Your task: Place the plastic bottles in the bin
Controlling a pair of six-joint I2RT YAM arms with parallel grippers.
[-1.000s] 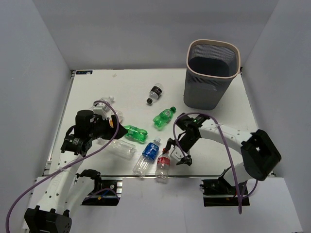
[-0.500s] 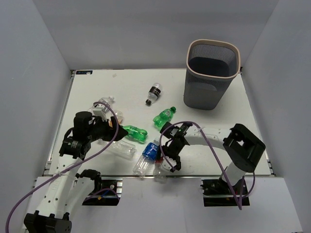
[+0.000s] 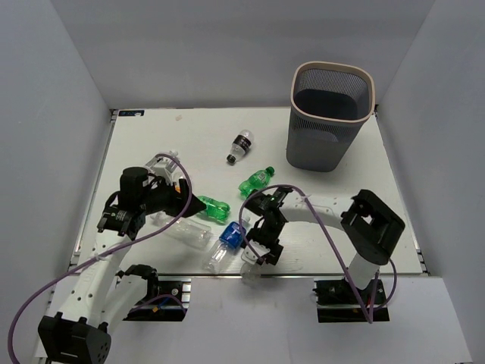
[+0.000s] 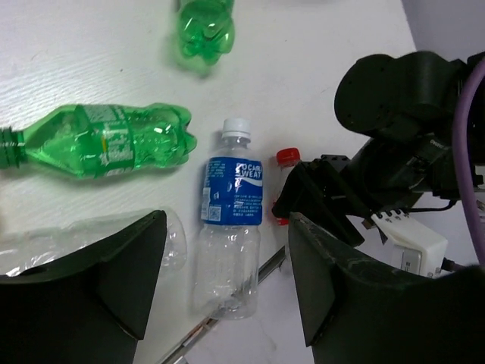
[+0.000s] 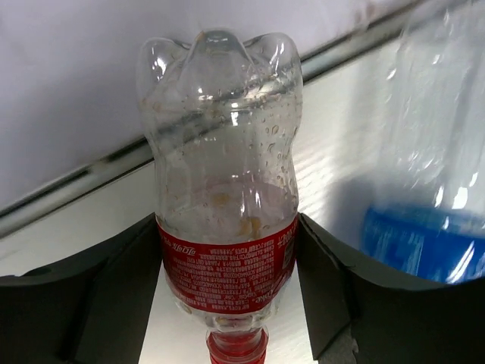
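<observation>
Several plastic bottles lie on the white table. The red-capped bottle [image 5: 223, 189] lies near the front edge, and my right gripper [image 5: 226, 227] [image 3: 258, 247] is shut on its red label, a finger pressed on each side. The blue-labelled bottle [image 4: 233, 227] [image 3: 227, 241] lies just left of it. My left gripper [image 4: 225, 227] [image 3: 183, 199] hangs open above that bottle, touching nothing. A green bottle [image 4: 106, 140] [image 3: 212, 208] lies under it, and a clear bottle [image 4: 83, 243] is partly hidden by its left finger. The bin [image 3: 322, 144] stands at the back right.
A second green bottle [image 3: 256, 180] and a dark-labelled, black-capped bottle [image 3: 241, 146] lie mid-table. More clear bottles [image 3: 163, 161] lie at the left behind my left arm. The table's front edge rail [image 5: 68, 189] runs under the red-capped bottle.
My right gripper has slid left over the red-capped bottle and its jaws have narrowed onto it. My left gripper has shifted slightly to the right and its jaws have narrowed.
</observation>
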